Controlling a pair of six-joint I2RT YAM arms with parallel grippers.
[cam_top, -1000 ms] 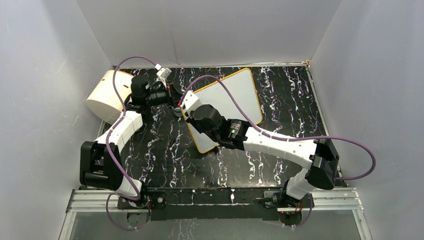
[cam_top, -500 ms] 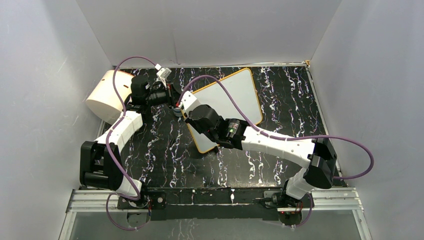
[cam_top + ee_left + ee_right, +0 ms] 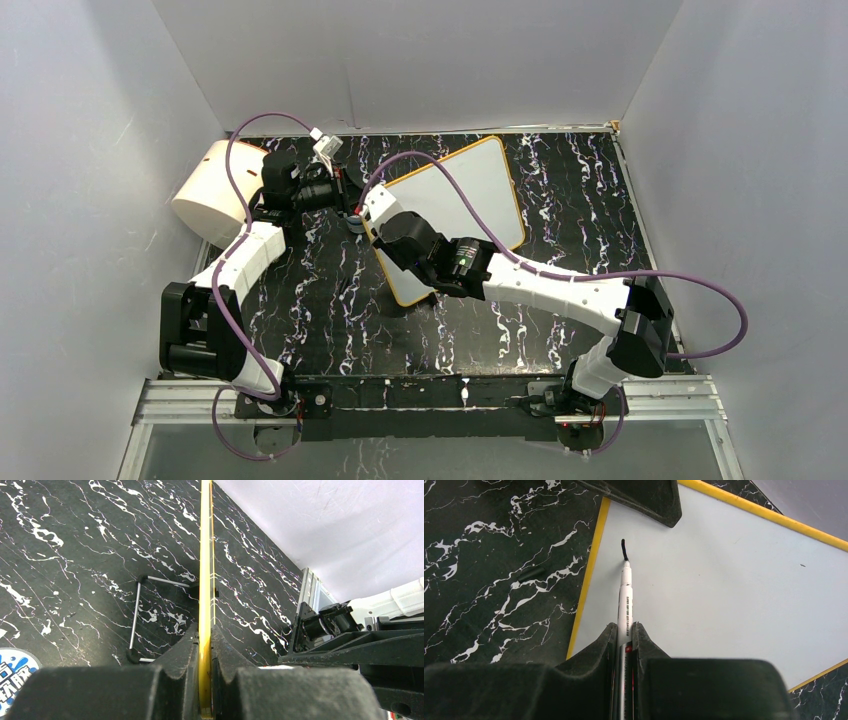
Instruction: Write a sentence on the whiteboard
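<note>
The right gripper (image 3: pixel 625 629) has crept slightly away from the far-left corner of the glossy white, yellow-rimmed whiteboard (image 3: pixel 470 190), which sits on the black marbled table (image 3: pixel 330 290). Its fingers are clamped on a slim white marker (image 3: pixel 625 592). The left gripper (image 3: pixel 204 635) pinches the board's rim. Only 1 short black stroke (image 3: pixel 624 550) is visible, so nearly the whole sentence remains.
</note>
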